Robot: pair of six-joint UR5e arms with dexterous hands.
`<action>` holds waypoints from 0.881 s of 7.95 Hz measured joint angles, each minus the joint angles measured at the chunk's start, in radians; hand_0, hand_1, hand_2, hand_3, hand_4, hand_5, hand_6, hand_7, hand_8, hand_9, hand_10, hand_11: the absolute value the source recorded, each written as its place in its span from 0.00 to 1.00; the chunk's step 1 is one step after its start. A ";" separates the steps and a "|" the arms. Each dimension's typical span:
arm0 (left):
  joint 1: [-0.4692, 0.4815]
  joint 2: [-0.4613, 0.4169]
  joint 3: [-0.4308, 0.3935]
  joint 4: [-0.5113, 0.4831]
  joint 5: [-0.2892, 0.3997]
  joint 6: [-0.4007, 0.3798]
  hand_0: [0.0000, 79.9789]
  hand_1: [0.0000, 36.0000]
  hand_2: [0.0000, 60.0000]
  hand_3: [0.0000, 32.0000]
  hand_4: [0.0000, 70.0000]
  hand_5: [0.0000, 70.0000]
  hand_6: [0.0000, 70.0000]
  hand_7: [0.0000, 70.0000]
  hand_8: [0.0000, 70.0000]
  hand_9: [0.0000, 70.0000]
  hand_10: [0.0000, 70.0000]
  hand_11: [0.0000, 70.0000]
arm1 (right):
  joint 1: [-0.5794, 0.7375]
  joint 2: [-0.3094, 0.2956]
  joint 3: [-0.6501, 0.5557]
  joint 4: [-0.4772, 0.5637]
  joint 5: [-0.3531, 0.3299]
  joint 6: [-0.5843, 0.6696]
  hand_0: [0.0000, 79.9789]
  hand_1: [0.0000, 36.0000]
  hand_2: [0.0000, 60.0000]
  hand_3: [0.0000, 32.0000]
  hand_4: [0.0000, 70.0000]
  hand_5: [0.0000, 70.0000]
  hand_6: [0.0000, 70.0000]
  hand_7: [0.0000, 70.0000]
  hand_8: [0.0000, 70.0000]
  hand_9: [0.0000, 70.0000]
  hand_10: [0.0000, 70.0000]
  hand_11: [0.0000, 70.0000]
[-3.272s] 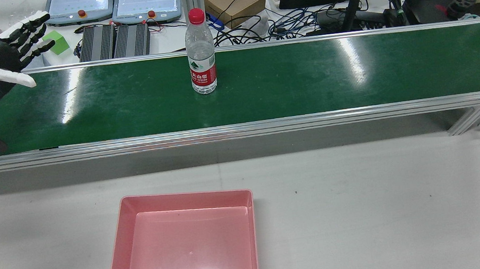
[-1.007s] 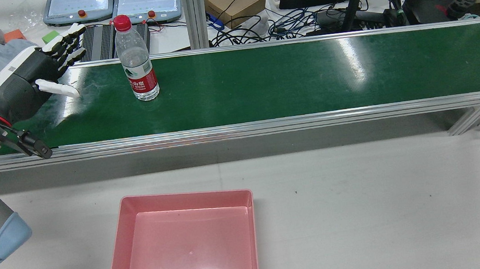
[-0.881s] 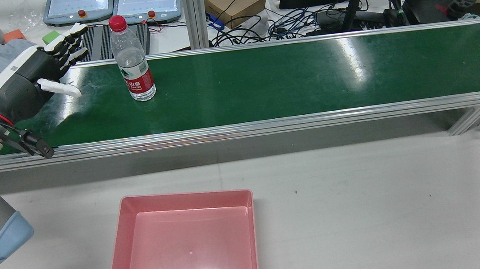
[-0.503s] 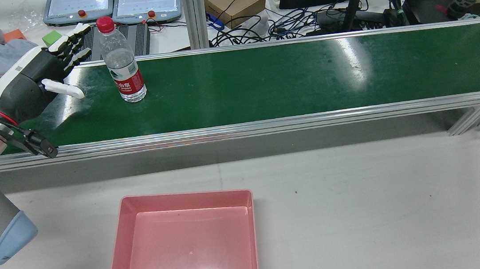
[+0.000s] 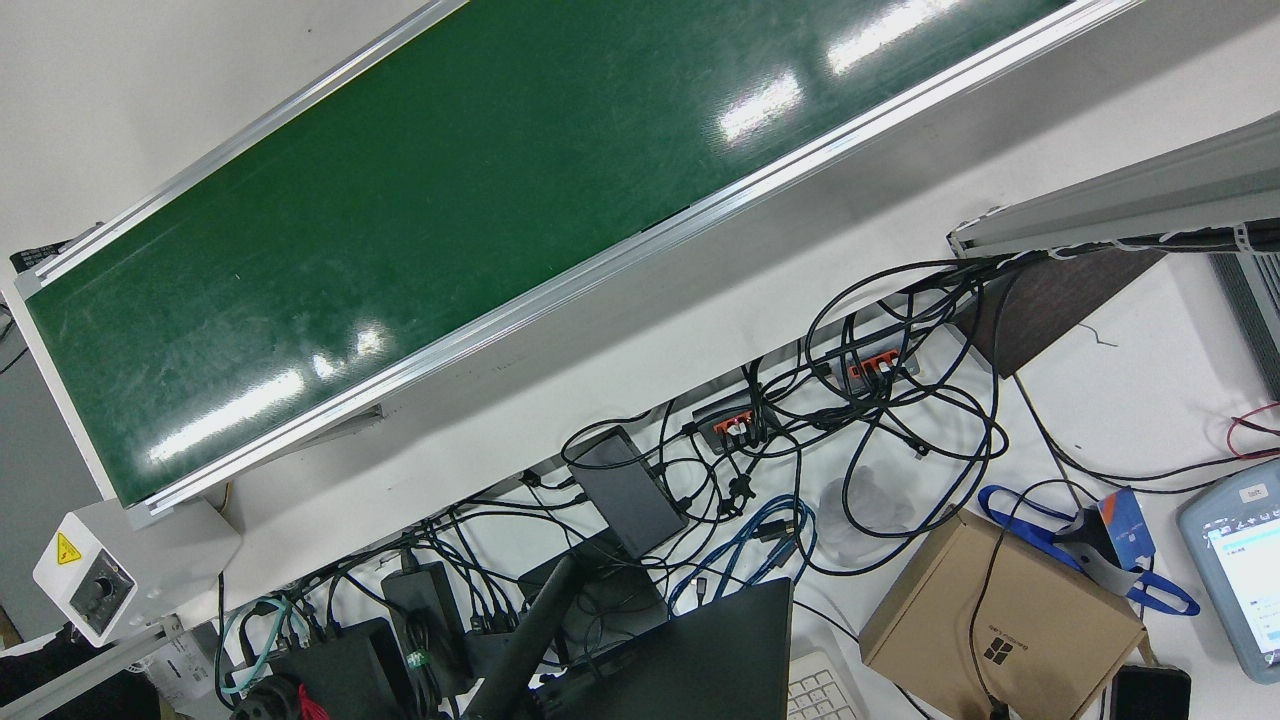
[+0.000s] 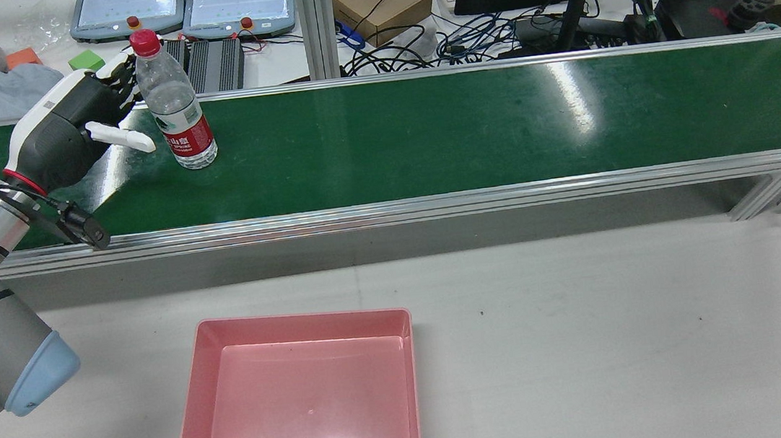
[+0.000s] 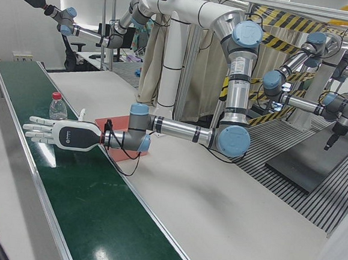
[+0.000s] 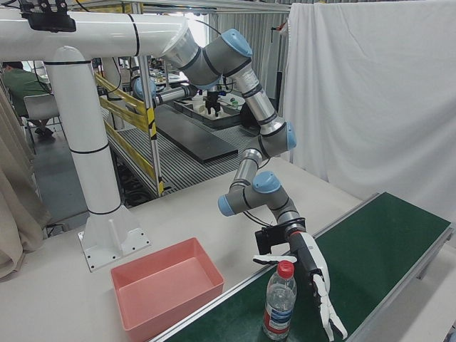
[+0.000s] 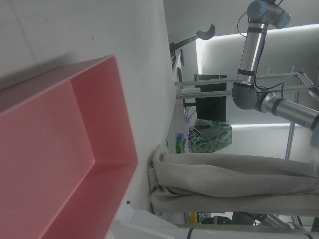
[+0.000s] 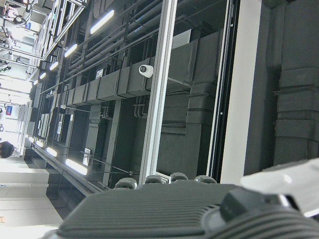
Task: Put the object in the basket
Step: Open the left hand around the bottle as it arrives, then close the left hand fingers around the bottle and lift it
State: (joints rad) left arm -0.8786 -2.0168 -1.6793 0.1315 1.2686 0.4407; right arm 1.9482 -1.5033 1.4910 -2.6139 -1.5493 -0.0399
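While bottle (image 6: 176, 104) hides its fingers, left hand (image 6: 66, 137) stays unclosed.

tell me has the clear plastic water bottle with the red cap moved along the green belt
Yes. The clear plastic water bottle has travelled leftward in the rear view, from level with the pink basket's right edge to its left edge.

Rear view: water bottle (image 6: 174, 104) upright on the conveyor belt (image 6: 425, 135), toward its left end. Left hand (image 6: 73, 136) over the belt, just left of the bottle, fingers (image 6: 120, 62) reaching behind it. Basket (image 6: 299, 403) on the table (image 6: 592, 343), nearer the camera than the belt, below and right of the bottle
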 measured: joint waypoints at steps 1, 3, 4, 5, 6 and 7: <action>-0.001 -0.008 0.005 0.001 0.000 0.000 0.63 0.22 0.00 0.00 0.14 0.20 0.03 0.01 0.04 0.03 0.08 0.14 | 0.000 0.000 0.000 0.000 0.000 0.000 0.00 0.00 0.00 0.00 0.00 0.00 0.00 0.00 0.00 0.00 0.00 0.00; -0.001 -0.014 0.008 0.003 0.000 -0.001 0.68 0.40 0.06 0.00 0.48 0.70 0.27 0.39 0.35 0.47 0.42 0.62 | 0.000 0.000 0.000 0.000 0.000 0.000 0.00 0.00 0.00 0.00 0.00 0.00 0.00 0.00 0.00 0.00 0.00 0.00; -0.002 -0.016 0.008 0.011 0.001 -0.004 0.64 0.27 0.33 0.00 0.82 1.00 0.69 0.67 0.62 0.72 0.54 0.76 | 0.000 0.000 0.000 0.000 0.000 0.000 0.00 0.00 0.00 0.00 0.00 0.00 0.00 0.00 0.00 0.00 0.00 0.00; -0.004 -0.024 0.008 0.036 0.000 -0.007 0.62 0.46 1.00 0.00 0.92 1.00 0.92 0.84 0.76 0.90 0.62 0.87 | 0.000 0.000 0.000 0.000 0.000 0.000 0.00 0.00 0.00 0.00 0.00 0.00 0.00 0.00 0.00 0.00 0.00 0.00; -0.008 -0.032 0.005 0.067 -0.016 -0.009 0.62 0.53 1.00 0.00 0.89 1.00 0.97 0.83 0.83 0.99 0.67 0.95 | 0.000 0.000 0.000 0.000 0.000 0.000 0.00 0.00 0.00 0.00 0.00 0.00 0.00 0.00 0.00 0.00 0.00 0.00; -0.015 -0.044 0.001 0.106 -0.029 -0.009 0.63 0.54 1.00 0.00 0.84 0.99 0.96 0.81 0.83 1.00 0.67 0.96 | 0.000 0.000 0.000 0.000 0.000 0.000 0.00 0.00 0.00 0.00 0.00 0.00 0.00 0.00 0.00 0.00 0.00 0.00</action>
State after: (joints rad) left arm -0.8932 -2.0612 -1.6787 0.2374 1.2392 0.4316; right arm 1.9482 -1.5033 1.4910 -2.6139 -1.5493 -0.0399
